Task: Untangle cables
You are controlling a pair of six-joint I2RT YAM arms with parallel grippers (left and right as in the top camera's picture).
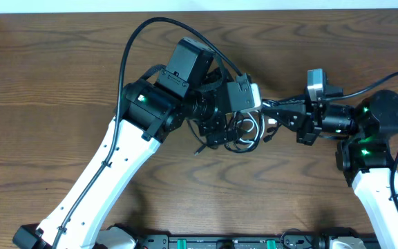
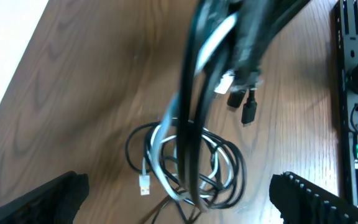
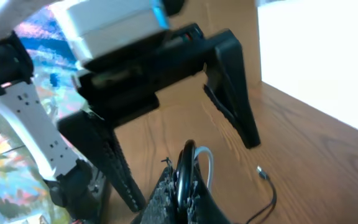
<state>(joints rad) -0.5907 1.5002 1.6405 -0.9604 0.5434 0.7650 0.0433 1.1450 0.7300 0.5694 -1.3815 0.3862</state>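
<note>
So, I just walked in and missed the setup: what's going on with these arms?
The right gripper is shut on a few strands of the cables, holding them up off the wooden table while the rest of the black-and-white tangle lies coiled below. The left gripper hangs wide open over that coil, gripping nothing. The cables are not yet separated.

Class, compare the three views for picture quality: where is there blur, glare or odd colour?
Overhead view: sharp and evenly lit, soft shadows on the table. Left wrist view: the cables are blurred where lifted near the lens, sharper where coiled on the wood. Right wrist view: the top right is blown out to white, and the left edge shows a multicoloured patterned backdrop, not false colour.
</note>
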